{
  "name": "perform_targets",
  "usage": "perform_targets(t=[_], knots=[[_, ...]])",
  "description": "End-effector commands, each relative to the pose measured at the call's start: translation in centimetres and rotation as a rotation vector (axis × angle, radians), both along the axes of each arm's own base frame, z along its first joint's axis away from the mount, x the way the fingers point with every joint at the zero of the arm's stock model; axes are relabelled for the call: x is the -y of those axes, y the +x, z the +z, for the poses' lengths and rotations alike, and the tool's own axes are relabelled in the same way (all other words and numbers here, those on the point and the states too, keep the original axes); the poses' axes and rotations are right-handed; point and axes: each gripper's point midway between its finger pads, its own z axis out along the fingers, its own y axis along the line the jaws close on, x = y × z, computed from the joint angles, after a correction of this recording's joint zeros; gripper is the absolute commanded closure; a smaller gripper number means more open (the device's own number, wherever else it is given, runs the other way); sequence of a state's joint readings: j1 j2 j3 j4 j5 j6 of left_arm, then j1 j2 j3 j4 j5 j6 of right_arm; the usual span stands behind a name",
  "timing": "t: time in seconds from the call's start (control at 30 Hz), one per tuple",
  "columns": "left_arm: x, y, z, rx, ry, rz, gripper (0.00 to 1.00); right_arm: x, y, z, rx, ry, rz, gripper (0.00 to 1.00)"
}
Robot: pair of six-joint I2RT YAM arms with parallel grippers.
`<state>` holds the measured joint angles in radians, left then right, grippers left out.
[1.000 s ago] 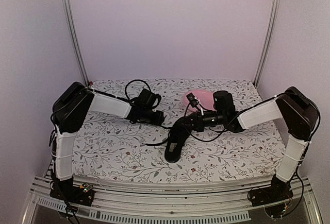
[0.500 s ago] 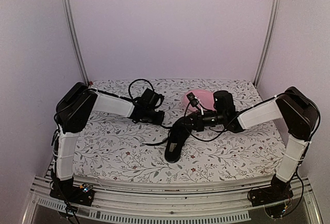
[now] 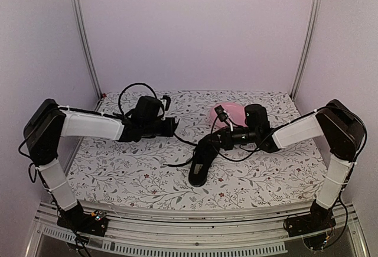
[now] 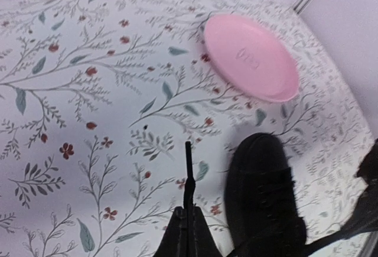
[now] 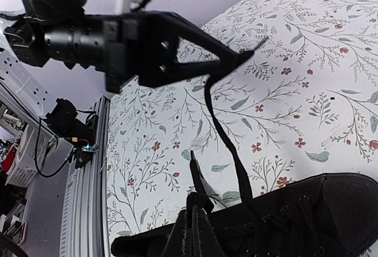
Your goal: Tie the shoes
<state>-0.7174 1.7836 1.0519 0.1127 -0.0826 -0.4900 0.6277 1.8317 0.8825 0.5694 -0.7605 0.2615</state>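
Left end effector (image 5: pixel 234 62) pinches thin flat lace (image 5: pixel 241 177) of matte shoe (image 5: pixel 307 215).

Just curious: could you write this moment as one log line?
left tool: shut on lace | right tool: shut on other lace | shoe: untied

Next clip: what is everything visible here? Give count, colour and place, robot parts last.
shoe: one, black, middle of the table.
laces: two ends showing, black; one strand runs from the shoe up to the left gripper, the other end is pinched over the shoe.
plate: one, pink, back of the table beyond the shoe.
table cover: one, white with leaf-and-flower print, over the whole top.
frame posts: two, metal, at the back corners.
left gripper: one, black, left of the shoe, shut on a lace.
right gripper: one, black, over the shoe, shut on a lace end.
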Motion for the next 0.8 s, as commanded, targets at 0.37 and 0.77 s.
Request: perform_targets(t=[0.37, 0.77], knots=[[9.2, -13.5, 3.9, -0.263, -0.517, -0.304, 1.00, 0.1, 2.3, 0.6, -0.006, 0.003, -0.113, 0.98], [13.0, -17.6, -0.2, -0.368, -0.273, -0.493, 1.00, 0.1, 2.9, 0.4, -0.021, 0.002, -0.143, 0.98]])
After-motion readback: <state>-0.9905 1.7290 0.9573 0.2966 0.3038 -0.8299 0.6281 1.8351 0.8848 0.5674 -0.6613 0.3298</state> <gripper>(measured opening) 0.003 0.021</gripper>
